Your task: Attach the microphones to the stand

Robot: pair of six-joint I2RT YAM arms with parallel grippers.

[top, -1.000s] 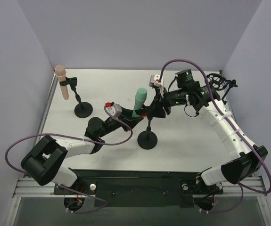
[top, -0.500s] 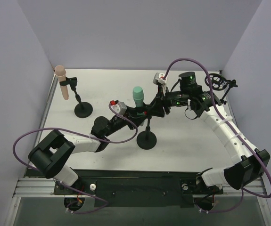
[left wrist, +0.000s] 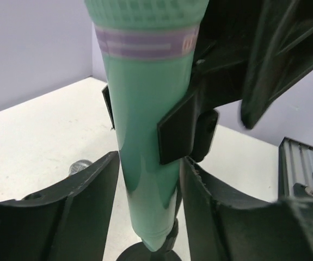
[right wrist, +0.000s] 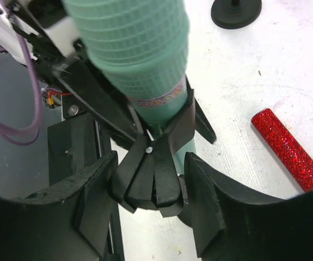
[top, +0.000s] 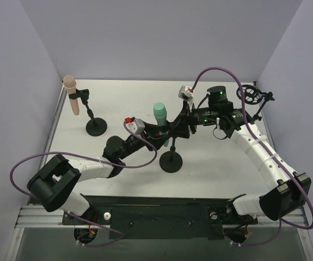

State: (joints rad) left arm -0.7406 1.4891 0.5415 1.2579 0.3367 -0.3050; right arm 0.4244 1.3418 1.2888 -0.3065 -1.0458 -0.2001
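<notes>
The mint green microphone [top: 160,116] stands upright in the black clip [right wrist: 156,179] of the middle stand [top: 171,161]. My left gripper [top: 157,132] is half open around its lower handle [left wrist: 145,109], with a finger on each side. My right gripper [top: 179,126] is shut on the clip's levers, just below the green mesh head [right wrist: 134,43]. The pale pink microphone [top: 72,95] sits in the left stand [top: 96,126]. The glittery red microphone [right wrist: 289,153] lies on the table. Its silver head [left wrist: 80,166] shows in the left wrist view. It is hidden in the top view.
A third black stand [top: 254,95] with a round holder is at the back right by the wall. Another stand base [right wrist: 236,11] shows in the right wrist view. Purple walls close in the white table [top: 123,98] on three sides.
The green microphone has gone from tilted to upright and now sits in the middle stand's clip. My left arm has barely moved. My right gripper has stayed at the clip.
</notes>
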